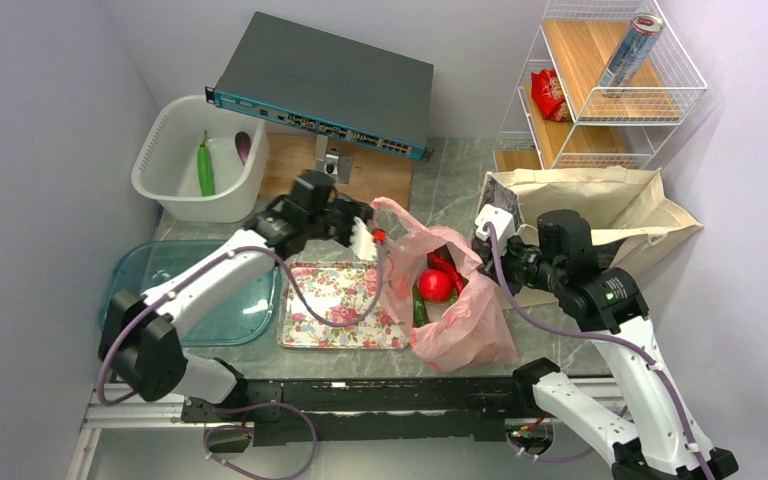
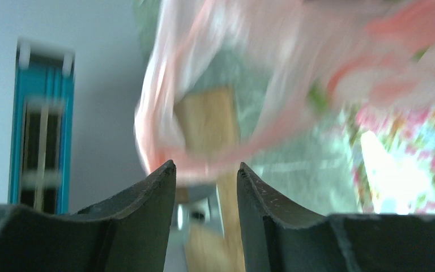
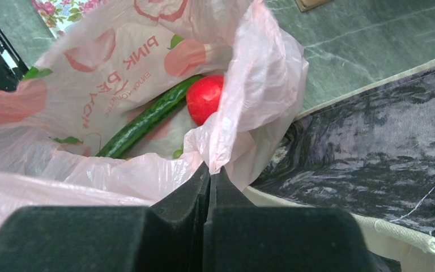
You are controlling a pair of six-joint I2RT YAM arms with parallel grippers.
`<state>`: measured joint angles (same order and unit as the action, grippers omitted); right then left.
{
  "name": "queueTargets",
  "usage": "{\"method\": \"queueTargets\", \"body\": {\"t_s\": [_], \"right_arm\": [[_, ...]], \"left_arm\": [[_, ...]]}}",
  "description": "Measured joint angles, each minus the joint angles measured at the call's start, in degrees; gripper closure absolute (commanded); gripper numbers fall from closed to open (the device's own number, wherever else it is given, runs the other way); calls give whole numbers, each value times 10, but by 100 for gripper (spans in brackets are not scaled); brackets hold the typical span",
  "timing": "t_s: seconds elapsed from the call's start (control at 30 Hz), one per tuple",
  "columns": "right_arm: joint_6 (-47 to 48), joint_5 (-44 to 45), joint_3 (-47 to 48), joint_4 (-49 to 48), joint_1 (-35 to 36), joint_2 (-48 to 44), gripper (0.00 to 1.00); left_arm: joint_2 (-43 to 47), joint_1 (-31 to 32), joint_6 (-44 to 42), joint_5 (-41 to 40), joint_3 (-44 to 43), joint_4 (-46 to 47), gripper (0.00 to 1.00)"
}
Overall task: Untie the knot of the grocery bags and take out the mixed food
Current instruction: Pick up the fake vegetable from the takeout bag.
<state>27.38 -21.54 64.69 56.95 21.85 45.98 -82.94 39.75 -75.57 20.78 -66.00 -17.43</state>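
Reaching inward, right tool (image 3: 210, 170) pinches pink bag (image 3: 90, 73) rim; left tool (image 2: 207, 167) parted, empty.

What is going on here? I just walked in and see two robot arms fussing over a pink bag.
The two arms are working on the pink plastic bag, whose mouth is already open. The right gripper is shut on the bag's rim. The left gripper is at the opposite edge with its jaws apart, gripping nothing. A red fruit and a long green vegetable lie inside; a green pepper and an eggplant sit in the white basin.
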Motion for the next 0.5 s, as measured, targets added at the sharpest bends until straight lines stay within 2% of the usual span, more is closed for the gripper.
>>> {"method": "queueTargets", "body": {"t_s": [0.1, 0.17, 0.33, 0.37, 0.5], "right_arm": [[0, 0, 0, 0, 0, -3, 100], [-2, -2, 0, 0, 0, -2, 100], [-7, -12, 0, -3, 0, 5, 100], [-8, -13, 0, -5, 0, 7, 100], [-8, -15, 1, -5, 0, 9, 100]], "left_arm": [[48, -61, -1, 2, 11, -23, 51], [79, -65, -3, 25, 14, -49, 52], [108, 26, -5, 80, 0, -77, 56], [101, 55, -7, 92, -7, -77, 56], [45, 104, -17, 122, -30, -70, 56]]}}
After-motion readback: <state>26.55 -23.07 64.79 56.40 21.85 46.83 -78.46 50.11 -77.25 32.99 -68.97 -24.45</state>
